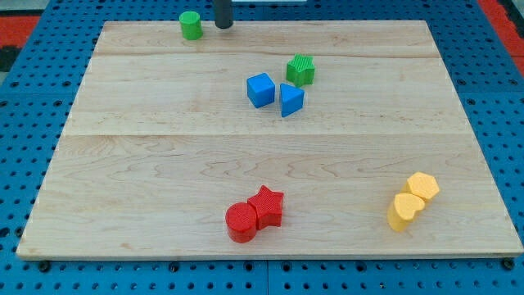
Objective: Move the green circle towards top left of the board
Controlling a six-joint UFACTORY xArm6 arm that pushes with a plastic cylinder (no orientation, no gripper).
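The green circle (191,25) is a small green cylinder standing near the top edge of the wooden board (147,172), left of centre. My tip (223,26) is at the top edge of the board, just to the right of the green circle, with a small gap between them. The rod rises out of the view's top.
A green star-like block (300,70), a blue cube (260,90) and a blue triangle (291,100) cluster right of centre. A red circle (241,222) touches a red star (267,206) at the bottom. Two yellow blocks (413,201) sit at the bottom right.
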